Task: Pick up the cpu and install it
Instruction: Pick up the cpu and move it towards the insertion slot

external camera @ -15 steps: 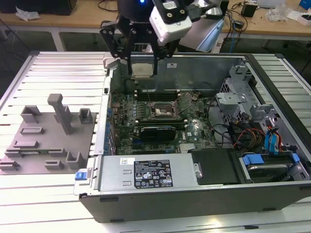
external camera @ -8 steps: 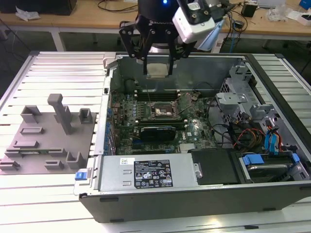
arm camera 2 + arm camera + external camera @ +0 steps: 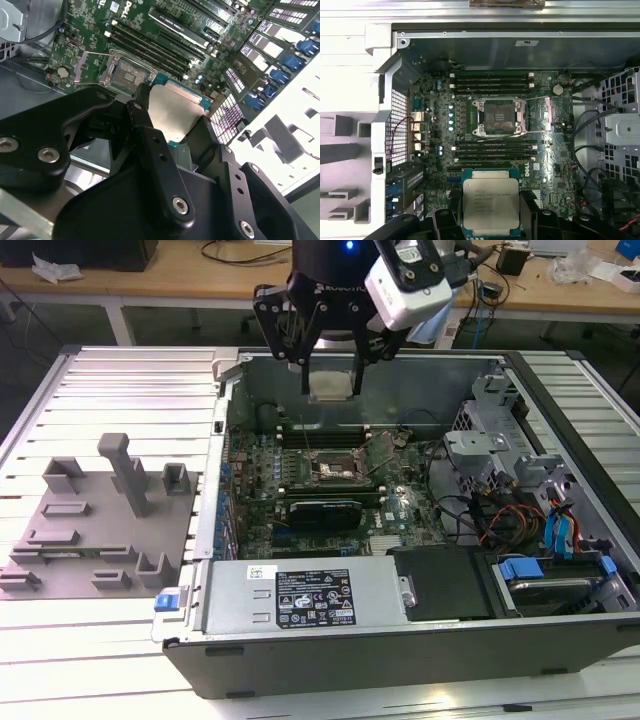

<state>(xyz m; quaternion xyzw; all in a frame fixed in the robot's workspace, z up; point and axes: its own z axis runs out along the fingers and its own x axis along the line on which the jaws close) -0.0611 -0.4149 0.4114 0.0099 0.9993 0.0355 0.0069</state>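
Gripper (image 3: 330, 386): jaws pinch the cpu (image 3: 331, 387) by two opposite edges, one finger on each side. In both wrist views the chip sits level between the fingers (image 3: 142, 107), with its silver-grey top (image 3: 491, 205) towards the first wrist camera.

Position: the cpu hangs in the air over the open computer case (image 3: 300, 640), clear of the motherboard (image 3: 555, 165) and touching nothing but the jaws. In the exterior view it hangs near the case's far wall.

Key relation: the socket (image 3: 498, 116) lies away from the jaws, not under them. In the first wrist view a bank of memory slots (image 3: 495, 150) shows between the chip and the socket frame. In the exterior view the socket (image 3: 330, 472) lies nearly straight below the cpu in the picture.

Alignment: the chip's edges run about parallel to the socket frame's edges, so no large twist shows.

Socket state: the bare contact field is visible (image 3: 125, 77). The retaining plate (image 3: 547, 112) appears swung aside.
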